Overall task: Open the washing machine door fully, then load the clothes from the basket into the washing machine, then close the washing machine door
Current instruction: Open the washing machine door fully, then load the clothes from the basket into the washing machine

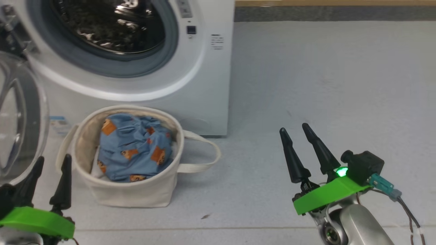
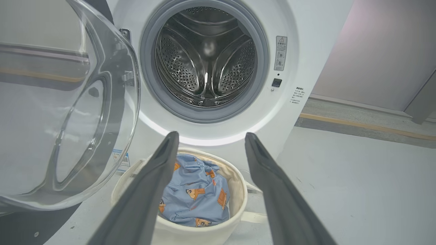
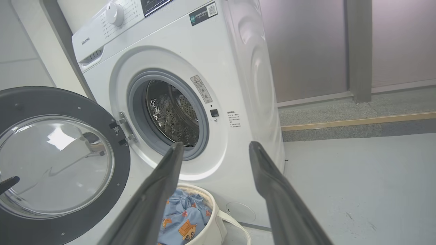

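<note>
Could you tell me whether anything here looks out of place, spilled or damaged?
Nothing stands out: the washing machine door hangs open, the clothes sit bundled inside the upright basket, and the drum looks empty.

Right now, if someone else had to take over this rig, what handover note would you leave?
Left gripper: jaws open, empty, low beside the basket.
Right gripper: jaws open, empty, over bare floor to the right.
Washing machine door is swung wide open; drum looks empty.
Clothes lie bunched in the basket, which stands in front of the washing machine.
Done: door opening. Left: load the clothes, close the door.
</note>
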